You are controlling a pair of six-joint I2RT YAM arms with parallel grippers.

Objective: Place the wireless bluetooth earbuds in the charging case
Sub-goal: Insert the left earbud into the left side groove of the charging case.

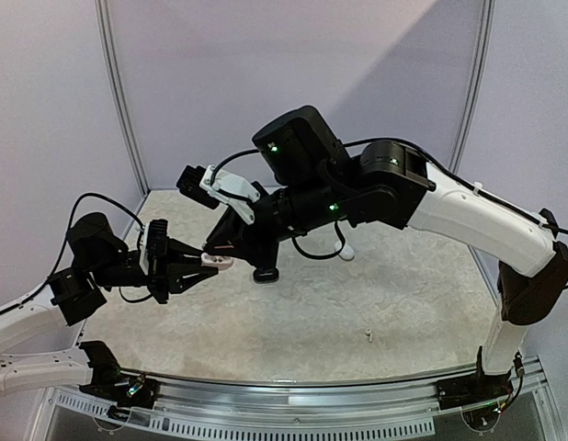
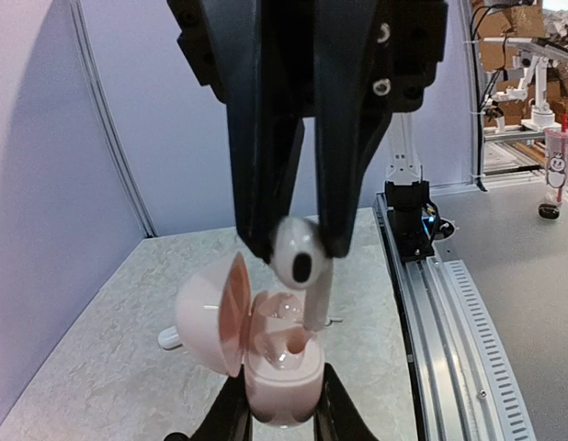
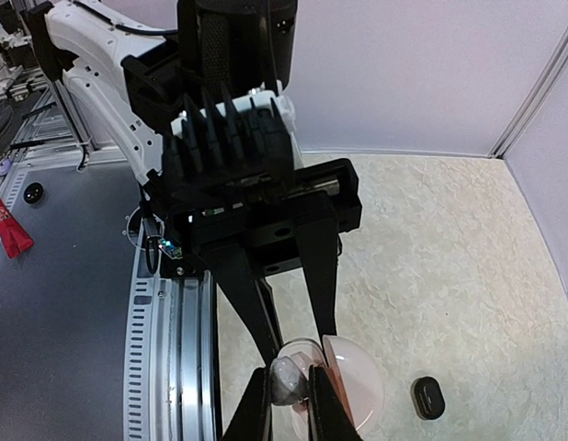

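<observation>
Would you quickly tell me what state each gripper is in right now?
Left gripper: closed, holding the open charging case.
Right gripper: closed, holding a white earbud.

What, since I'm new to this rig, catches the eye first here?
In mid-air at centre left, the right gripper pinches a white earbud, stem pointing down at an open pink case clamped in the left gripper. A small black oval thing lies on the table nearby.
</observation>
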